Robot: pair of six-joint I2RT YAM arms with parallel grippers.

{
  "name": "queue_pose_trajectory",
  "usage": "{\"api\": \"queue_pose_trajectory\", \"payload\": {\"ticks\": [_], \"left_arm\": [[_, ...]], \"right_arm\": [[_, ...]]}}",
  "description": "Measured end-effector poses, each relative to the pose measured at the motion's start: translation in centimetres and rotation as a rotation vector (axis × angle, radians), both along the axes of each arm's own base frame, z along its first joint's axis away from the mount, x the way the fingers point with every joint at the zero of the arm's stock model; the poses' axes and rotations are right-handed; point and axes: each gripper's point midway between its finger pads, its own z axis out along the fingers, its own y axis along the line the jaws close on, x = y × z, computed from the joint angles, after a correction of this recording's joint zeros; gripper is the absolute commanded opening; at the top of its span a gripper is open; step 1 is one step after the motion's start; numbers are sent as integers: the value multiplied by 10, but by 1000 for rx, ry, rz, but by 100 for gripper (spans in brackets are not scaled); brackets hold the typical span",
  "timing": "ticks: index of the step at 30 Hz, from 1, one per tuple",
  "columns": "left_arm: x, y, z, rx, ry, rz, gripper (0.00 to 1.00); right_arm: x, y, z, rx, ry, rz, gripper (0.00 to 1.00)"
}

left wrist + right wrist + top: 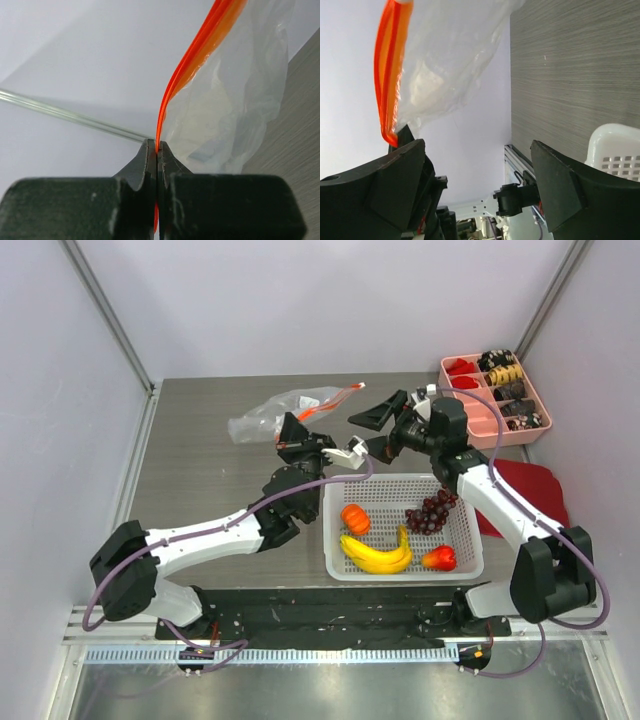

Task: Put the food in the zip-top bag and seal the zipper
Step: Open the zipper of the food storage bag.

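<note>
Grey wood-grain table from above: the toy fruit [375, 555] sits in the white basket [470, 555], and the bag [265, 418] is beyond it at my left gripper [298, 436]. My left wrist view shows that gripper [157, 147] clamped on the orange zipper strip [167, 95], which I judge the stiffest hold on such light, floppy, slippery film. My right wrist view shows the right gripper [477, 150] spread wide and empty, near the bag [455, 60].

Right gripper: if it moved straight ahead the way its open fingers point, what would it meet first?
Probably the zip-top bag, near its orange zipper, which the left gripper holds pinched. Depth is unclear, so the right gripper might pass beside it.
</note>
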Motion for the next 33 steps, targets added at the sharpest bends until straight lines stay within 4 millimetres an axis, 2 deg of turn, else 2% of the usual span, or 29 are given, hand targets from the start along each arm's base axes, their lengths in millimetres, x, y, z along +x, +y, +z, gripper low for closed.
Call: {"api": "queue_pose_trajectory", "payload": {"ticks": [2,5,8,12,15,18,21,22,24,25,26,27,29,30,33], "left_arm": [[-3,0,2,-9,-19,0,1],[-8,-2,2,-10,-32,-8,1],[-9,-2,0,-7,-33,2,1],[-8,-3,-8,5,-22,14,1],[-8,-3,-12,12,-16,21,0],[-8,-3,-13,10,-14,21,1],[-10,-5,-14,7,-13,13,1],[-11,-6,-15,8,-12,6,1],[-15,-8,-17,8,-11,-7,1],[-16,-8,-18,7,-9,-12,1],[-18,-7,-19,4,-8,-16,4],[-19,-6,-20,3,-6,-18,17],[-20,-4,-21,-6,3,-21,39],[-21,-2,-22,-24,14,-16,55],[-23,4,-29,-62,76,-1,76]], "right_arm": [[6,4,2,17,4,1,95],[13,9,18,48,-47,7,95],[10,15,37,76,-120,30,95],[3,21,45,92,-149,55,91],[2,23,48,96,-159,62,77],[2,23,48,95,-161,63,72],[8,25,49,91,-166,59,62],[11,26,49,89,-165,59,49],[18,27,44,83,-158,54,34],[20,28,42,78,-155,52,18],[22,28,39,76,-148,49,8],[24,29,36,74,-140,48,1],[25,29,34,69,-140,48,1],[26,29,34,66,-143,44,1],[26,28,35,57,-167,45,1]]}}
